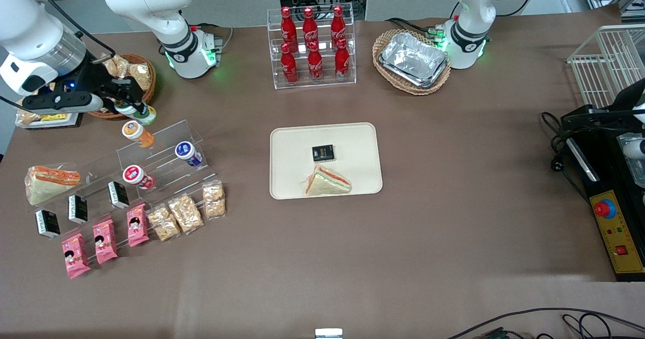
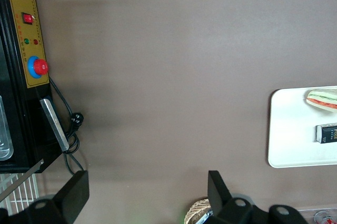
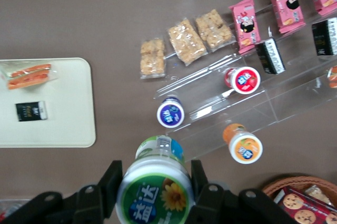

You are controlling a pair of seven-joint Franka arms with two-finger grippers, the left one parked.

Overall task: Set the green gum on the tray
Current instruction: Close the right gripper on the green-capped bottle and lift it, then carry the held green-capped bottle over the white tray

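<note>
My right gripper (image 1: 132, 105) is shut on the green gum (image 1: 141, 112), a pale canister with a green-and-white lid. It holds it above the top step of the clear rack (image 1: 166, 142), at the working arm's end of the table. In the right wrist view the green gum (image 3: 155, 192) sits between the black fingers (image 3: 109, 186), and the gripper (image 3: 155, 186) is closed on its sides. The beige tray (image 1: 292, 152) lies mid-table with a sandwich (image 1: 327, 182) and a small black packet (image 1: 323, 152) on it. The tray also shows in the right wrist view (image 3: 66, 108) and the left wrist view (image 2: 289, 129).
On the rack are an orange-lidded canister (image 1: 137, 132), a blue-lidded one (image 1: 187, 153), a red-lidded one (image 1: 136, 176), black packets and pink snack packs (image 1: 105, 241). A cola bottle stand (image 1: 312, 47), a foil tray in a wicker basket (image 1: 412, 59) and a snack basket (image 1: 133, 77) stand farther from the camera.
</note>
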